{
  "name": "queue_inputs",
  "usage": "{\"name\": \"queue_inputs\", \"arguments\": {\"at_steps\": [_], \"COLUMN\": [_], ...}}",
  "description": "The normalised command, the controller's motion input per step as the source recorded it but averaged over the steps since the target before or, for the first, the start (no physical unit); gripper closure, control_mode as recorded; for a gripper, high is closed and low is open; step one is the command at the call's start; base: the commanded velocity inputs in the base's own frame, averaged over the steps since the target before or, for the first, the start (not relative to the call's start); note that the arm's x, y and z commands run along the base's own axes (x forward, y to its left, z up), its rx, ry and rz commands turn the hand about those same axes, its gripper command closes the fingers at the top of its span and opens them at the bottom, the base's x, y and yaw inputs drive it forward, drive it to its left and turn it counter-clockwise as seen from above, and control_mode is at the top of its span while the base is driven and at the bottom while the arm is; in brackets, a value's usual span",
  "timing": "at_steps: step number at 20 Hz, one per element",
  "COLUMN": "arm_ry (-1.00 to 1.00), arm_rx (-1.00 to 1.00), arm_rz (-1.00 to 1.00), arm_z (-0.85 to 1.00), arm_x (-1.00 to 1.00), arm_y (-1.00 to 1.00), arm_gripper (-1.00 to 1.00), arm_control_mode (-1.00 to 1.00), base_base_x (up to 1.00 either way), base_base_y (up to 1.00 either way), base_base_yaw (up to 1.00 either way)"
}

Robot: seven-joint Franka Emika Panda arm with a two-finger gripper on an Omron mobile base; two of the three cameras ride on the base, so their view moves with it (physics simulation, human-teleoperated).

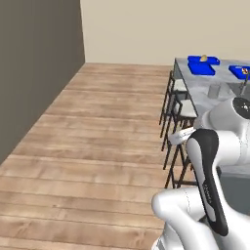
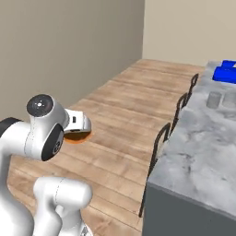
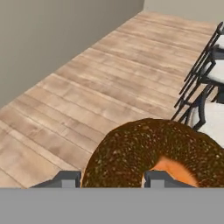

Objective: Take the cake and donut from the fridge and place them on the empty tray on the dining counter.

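Observation:
My gripper [image 3: 113,179] is shut on the donut [image 3: 148,153], a dark brown glazed ring with an orange-tan rim that bulges between the fingertips. In the right base view the donut [image 2: 75,137] hangs under the hand over the wooden floor, left of the dining counter [image 2: 203,152]. Blue trays [image 1: 202,65] lie at the far end of the marble dining counter [image 1: 195,80]. A small tan thing sits on one; whether it is the cake I cannot tell. Another blue tray [image 1: 240,72] lies further right. The fridge is out of view.
Dark-framed stools [image 1: 175,114] line the counter's left side, also seen as stools [image 2: 161,138] beside the marble edge. Grey cups [image 2: 213,99] stand on the counter top. A grey-brown wall [image 1: 34,68] runs along the left, with open wooden floor between it and the stools.

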Motion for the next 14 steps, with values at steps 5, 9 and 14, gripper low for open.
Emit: {"name": "queue_inputs", "arguments": {"at_steps": [5,9,14], "arm_ry": [0.0,0.0,0.0], "arm_rx": [0.0,0.0,0.0], "arm_rz": [0.0,0.0,0.0], "arm_z": [0.0,0.0,0.0], "arm_x": [0.0,0.0,0.0], "arm_y": [0.0,0.0,0.0], "arm_gripper": [1.0,1.0,1.0], "arm_control_mode": [1.0,1.0,1.0], "base_base_x": [1.0,1.0,1.0], "base_base_y": [0.96,0.93,0.65], "base_base_yaw": [-0.5,-0.52,-0.51]}}
